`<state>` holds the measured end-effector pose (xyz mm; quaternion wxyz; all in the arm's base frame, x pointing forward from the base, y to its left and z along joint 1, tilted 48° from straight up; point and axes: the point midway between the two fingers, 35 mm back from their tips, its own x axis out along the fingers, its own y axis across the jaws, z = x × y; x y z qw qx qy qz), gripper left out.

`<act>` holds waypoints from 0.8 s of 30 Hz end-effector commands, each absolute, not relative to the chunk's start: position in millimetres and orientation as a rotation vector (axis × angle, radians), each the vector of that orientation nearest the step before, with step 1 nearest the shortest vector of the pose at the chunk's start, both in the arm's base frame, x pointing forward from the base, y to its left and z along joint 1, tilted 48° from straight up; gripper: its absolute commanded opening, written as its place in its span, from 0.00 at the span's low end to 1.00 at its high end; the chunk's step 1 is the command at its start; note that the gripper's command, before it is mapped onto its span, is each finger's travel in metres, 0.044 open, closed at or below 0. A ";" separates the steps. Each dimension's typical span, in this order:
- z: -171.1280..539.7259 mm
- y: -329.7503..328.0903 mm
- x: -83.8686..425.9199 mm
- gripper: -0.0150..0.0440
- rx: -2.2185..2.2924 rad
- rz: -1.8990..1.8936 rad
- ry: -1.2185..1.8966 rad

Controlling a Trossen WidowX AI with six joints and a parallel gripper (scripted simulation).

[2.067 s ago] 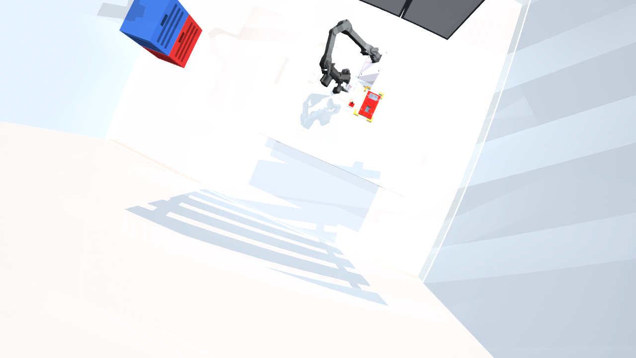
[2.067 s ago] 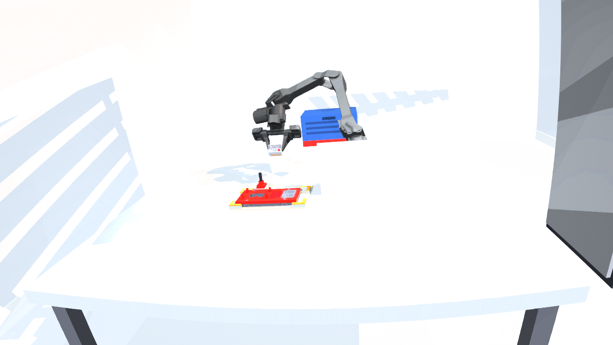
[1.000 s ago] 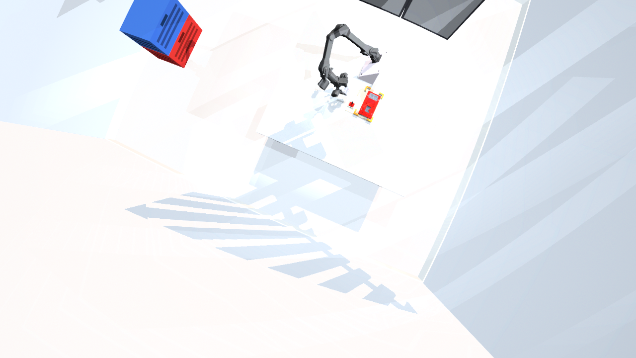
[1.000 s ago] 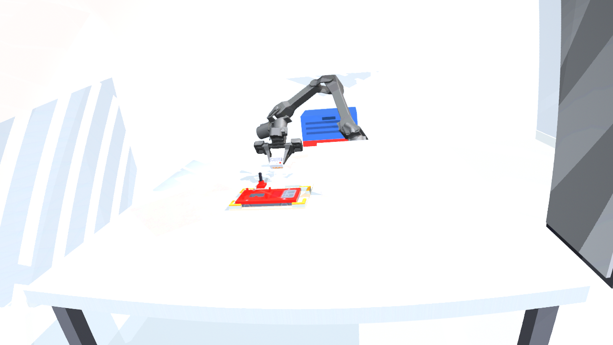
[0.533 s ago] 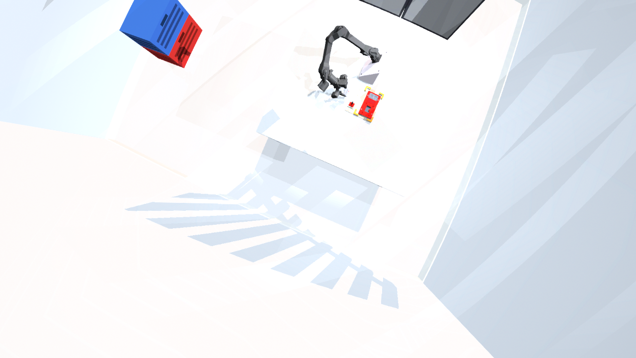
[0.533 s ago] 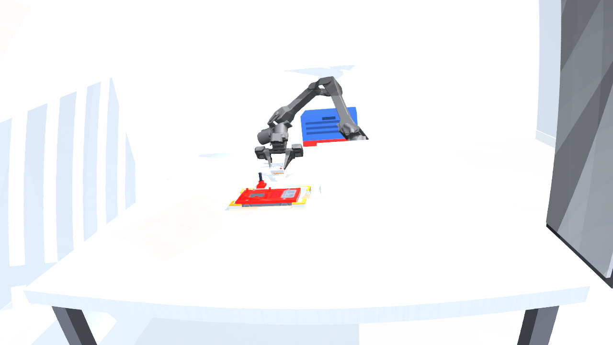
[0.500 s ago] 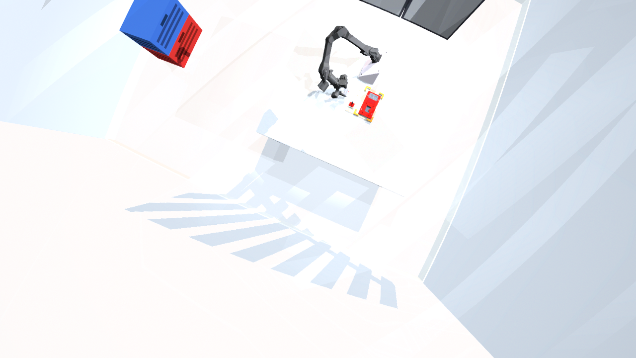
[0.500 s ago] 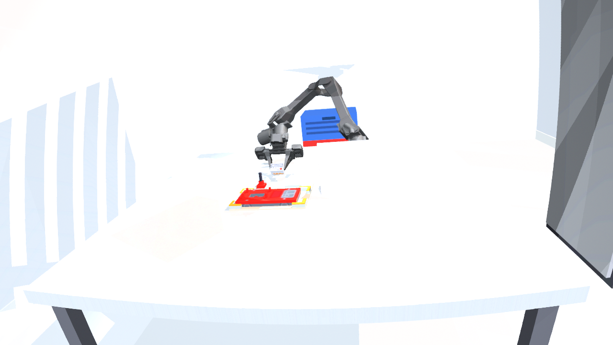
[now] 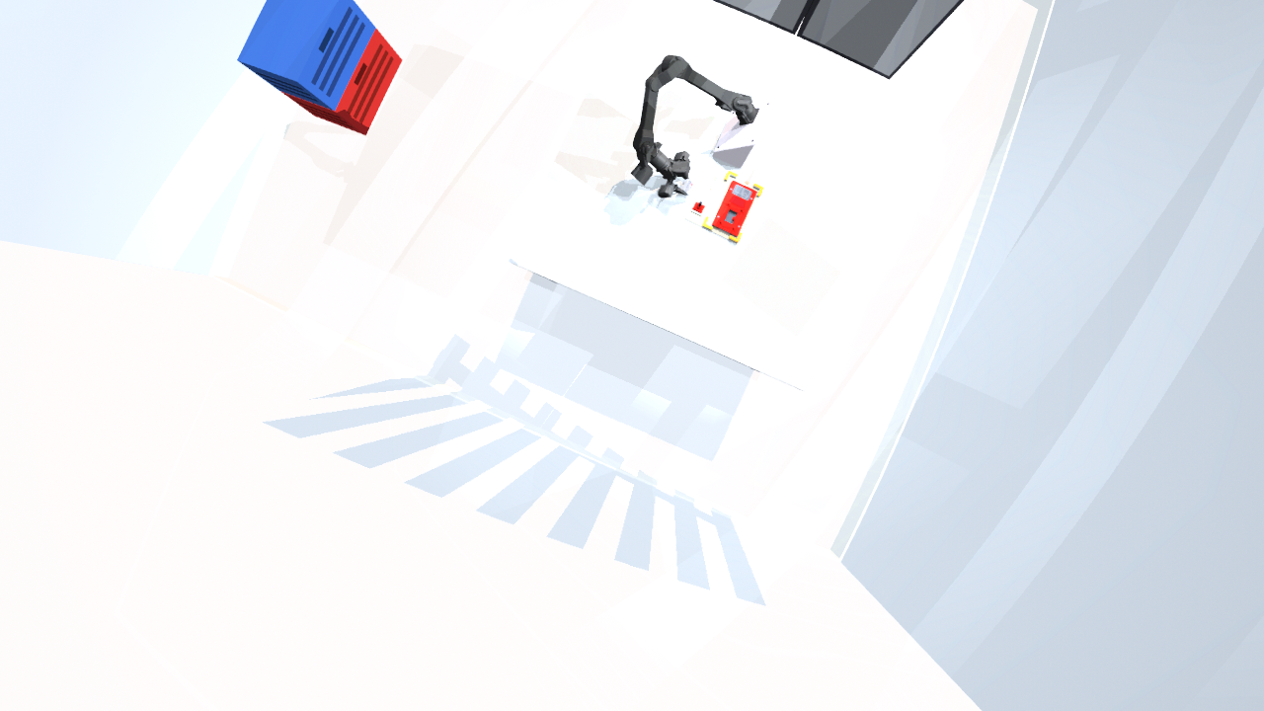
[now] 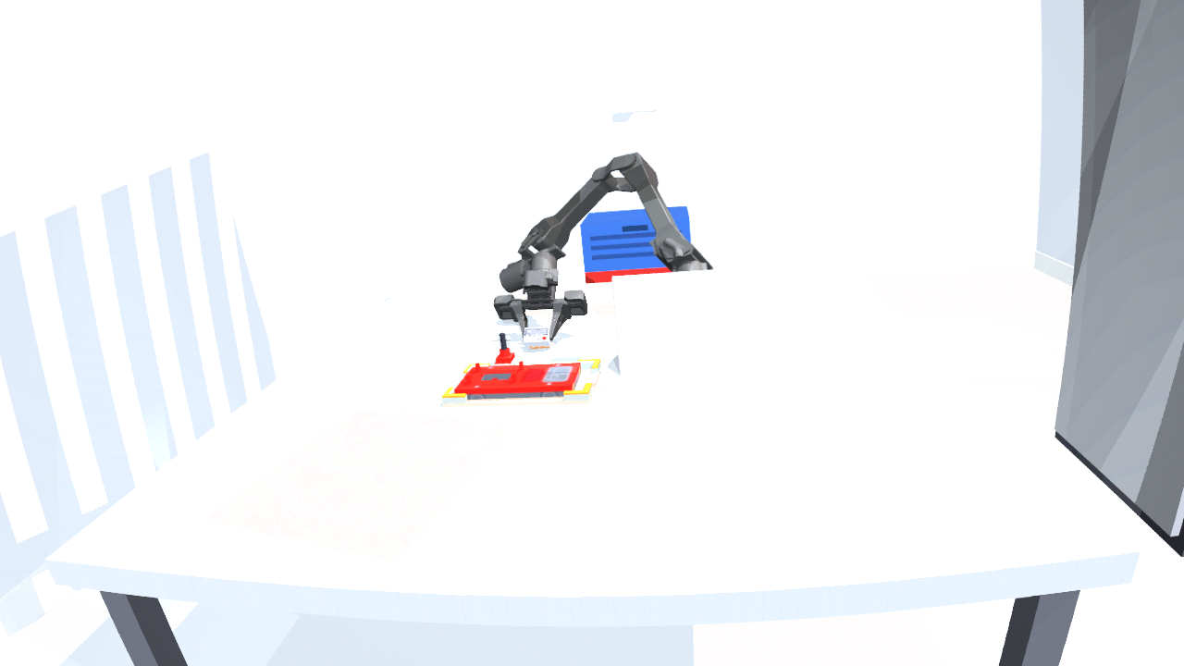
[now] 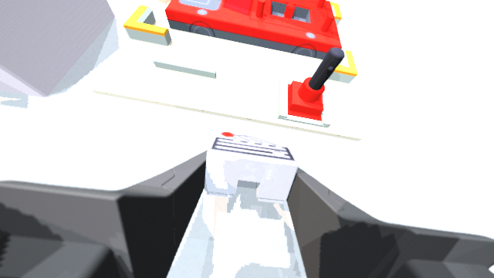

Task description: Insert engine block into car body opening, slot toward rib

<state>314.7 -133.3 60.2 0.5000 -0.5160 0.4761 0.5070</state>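
My gripper (image 9: 680,189) (image 10: 538,337) (image 11: 248,161) is shut on the white engine block (image 10: 536,338) (image 11: 251,170), one finger on each side. The block has a striped top with a red dot; a notch shows in the lower edge of its face toward the wrist camera. In the wrist view it is on the near side of the car body, across a low strip. The red car body (image 9: 737,205) (image 10: 532,375) (image 11: 239,22) lies flat between corner brackets. Its opening (image 9: 732,215) (image 10: 497,376) (image 11: 301,15) shows grey inside, with a red rib (image 11: 289,11) across it. The block's underside is hidden.
A red piece (image 9: 699,208) (image 10: 504,356) (image 11: 305,104) with an upright black stick stands between block and car body, to the right in the wrist view. Yellow-topped brackets (image 10: 454,395) (image 11: 148,35) surround the car corners. A large grey-white block (image 9: 735,153) (image 11: 50,42) stands beside them.
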 end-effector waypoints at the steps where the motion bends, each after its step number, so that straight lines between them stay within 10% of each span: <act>1: 52.6 -138.4 314.5 0.25 -1.241 1.235 1.150; 5: 55.9 -135.9 315.0 0.25 -1.241 1.235 1.150; 24: 57.3 -134.4 314.8 1.00 -1.242 1.233 1.141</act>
